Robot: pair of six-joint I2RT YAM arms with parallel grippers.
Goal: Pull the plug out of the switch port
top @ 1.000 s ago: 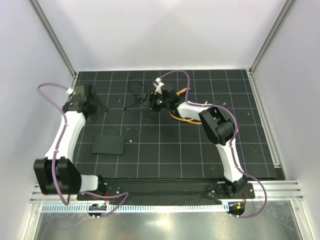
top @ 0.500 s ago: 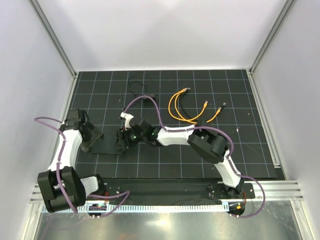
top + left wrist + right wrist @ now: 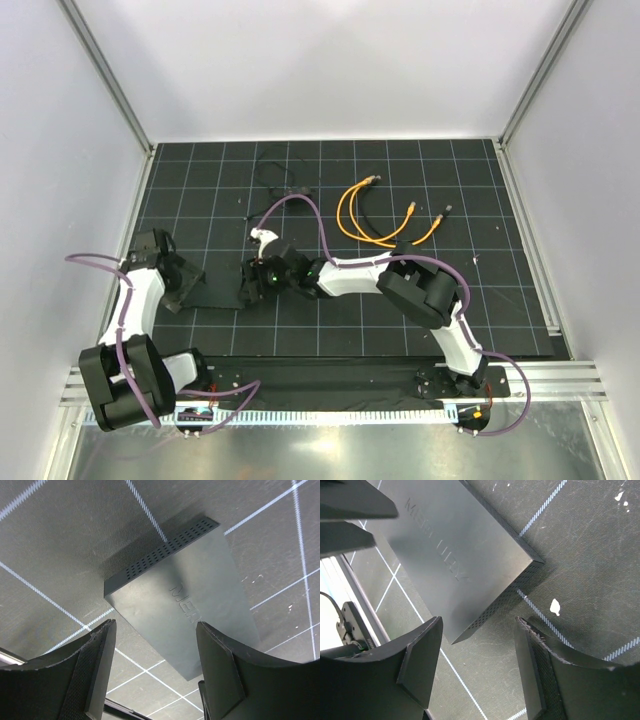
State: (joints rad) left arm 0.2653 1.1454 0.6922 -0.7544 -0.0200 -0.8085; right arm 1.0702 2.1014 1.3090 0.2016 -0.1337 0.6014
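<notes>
The switch (image 3: 220,293) is a flat matte-black box lying on the gridded mat at the left, with a vented side (image 3: 165,550). Its sockets do not show, and no cable is seen joined to it. My left gripper (image 3: 192,288) sits at its left edge, open; in the left wrist view the switch (image 3: 185,605) runs under the gap of the gripper (image 3: 154,645). My right gripper (image 3: 246,285) sits at its right edge, open, with a corner of the switch (image 3: 450,545) in front of the gripper (image 3: 479,640). Orange cables (image 3: 375,215) with plugs on their ends lie loose at the back.
A small black adapter on a thin black wire (image 3: 283,183) lies at the back middle. White walls close the mat on three sides. A metal rail (image 3: 330,392) runs along the near edge by the arm bases. White specks (image 3: 555,606) dot the mat.
The right arm swung from the back middle, near the orange cables, down to the switch's right edge. The left arm came forward from the back left to its left edge.
</notes>
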